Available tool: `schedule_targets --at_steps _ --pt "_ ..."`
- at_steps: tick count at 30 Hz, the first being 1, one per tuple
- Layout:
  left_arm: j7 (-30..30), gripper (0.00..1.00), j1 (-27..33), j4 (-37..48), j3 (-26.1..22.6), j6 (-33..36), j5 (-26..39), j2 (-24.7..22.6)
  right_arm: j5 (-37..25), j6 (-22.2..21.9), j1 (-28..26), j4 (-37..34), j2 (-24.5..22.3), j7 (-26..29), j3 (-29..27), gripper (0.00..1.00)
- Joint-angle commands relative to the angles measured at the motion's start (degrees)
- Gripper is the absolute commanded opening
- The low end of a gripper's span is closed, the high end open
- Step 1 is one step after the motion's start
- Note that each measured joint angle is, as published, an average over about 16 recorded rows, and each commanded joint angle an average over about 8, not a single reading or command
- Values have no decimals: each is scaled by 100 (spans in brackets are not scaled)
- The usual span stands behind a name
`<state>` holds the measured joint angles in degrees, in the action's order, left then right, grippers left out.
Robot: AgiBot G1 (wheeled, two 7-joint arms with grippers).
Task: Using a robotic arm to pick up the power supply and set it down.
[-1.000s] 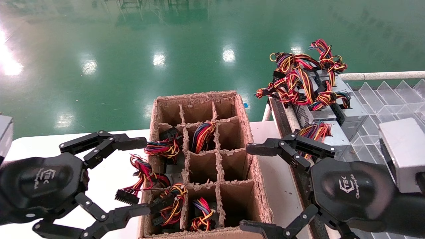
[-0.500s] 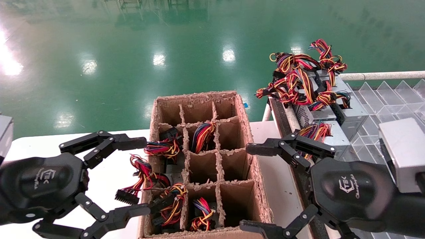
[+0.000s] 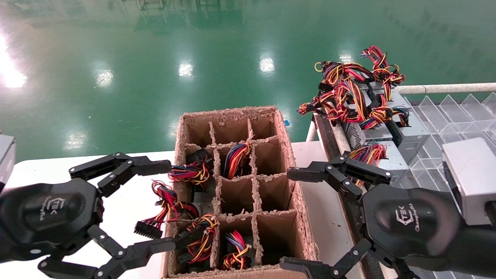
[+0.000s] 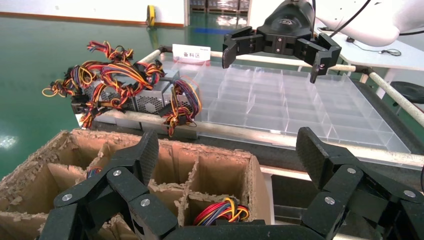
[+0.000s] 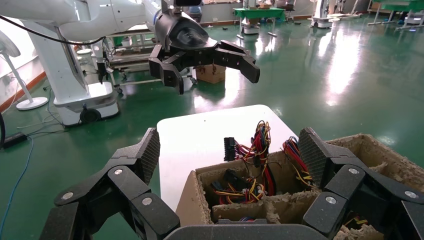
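Pre-grasp stage: both claws are hanging spread wide and empty, left gripper (image 3: 162, 205) and right gripper (image 3: 296, 219) flanking the cardboard box (image 3: 298, 217). Next move, in my judgement, is calling for the right gripper to be reaching toward the power supply (image 3: 391, 157) beside it.

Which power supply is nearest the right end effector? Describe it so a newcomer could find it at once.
Start at the clear divided tray right of the cardboard box. Grey boxes line its left edge. The power supply is the nearest one, just beyond the open right end effector, with one small wire bundle, unlike the tangled pair behind.

Bright overhead lamps glare in white spots on the glossy green floor (image 3: 186, 69), strongest far left.
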<state>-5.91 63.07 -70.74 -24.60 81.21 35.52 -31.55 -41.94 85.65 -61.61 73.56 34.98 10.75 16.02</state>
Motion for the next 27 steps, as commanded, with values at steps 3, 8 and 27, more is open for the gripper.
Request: schedule_targets --at_steps 3,8,27 --pt "0 100 0 0 0 0 0 0 0 0 0 0 0 0 0 100" --pt "0 100 0 0 0 0 0 0 0 0 0 0 0 0 0 100" --pt "0 100 0 0 0 0 0 0 0 0 0 0 0 0 0 100"
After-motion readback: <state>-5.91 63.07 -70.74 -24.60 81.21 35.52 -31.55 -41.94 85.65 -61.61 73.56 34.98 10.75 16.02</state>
